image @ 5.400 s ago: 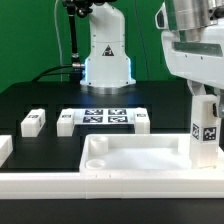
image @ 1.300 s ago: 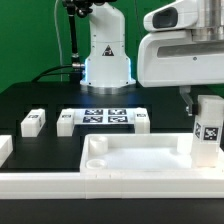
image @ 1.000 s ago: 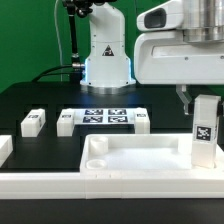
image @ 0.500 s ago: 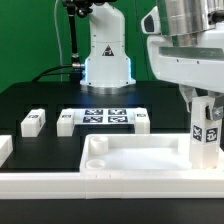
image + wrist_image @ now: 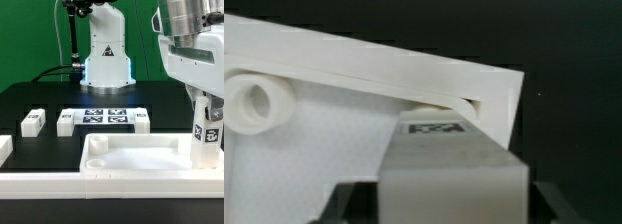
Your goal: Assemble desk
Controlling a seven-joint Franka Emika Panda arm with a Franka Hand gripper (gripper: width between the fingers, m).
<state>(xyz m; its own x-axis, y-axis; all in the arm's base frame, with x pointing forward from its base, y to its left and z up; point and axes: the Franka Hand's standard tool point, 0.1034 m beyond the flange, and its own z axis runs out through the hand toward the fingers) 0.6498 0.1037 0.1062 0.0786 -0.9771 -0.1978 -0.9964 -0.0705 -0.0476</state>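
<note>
desk panel point(image 5: 130, 158): nearest you, lying flat on the black surface point(image 5: 40, 100) with its raised rim up. You can see a round socket point(image 5: 256, 100) in the corner next to the one being worked.
held leg point(image 5: 204, 150): upright at the panel's corner on the exterior view's right, tag facing you. In the wrist view its lower end sits at the corner socket; can't tell if it's seated.
tool point(image 5: 446, 200): pinching the held leg near its top, one finger on each side.
loose legs point(image 5: 66, 122): three, lying flat behind the panel. Two are at the exterior view's left of the marker board point(image 5: 105, 117), one just beside its right.
robot base point(image 5: 105, 55): farthest back, behind the marker board.
</note>
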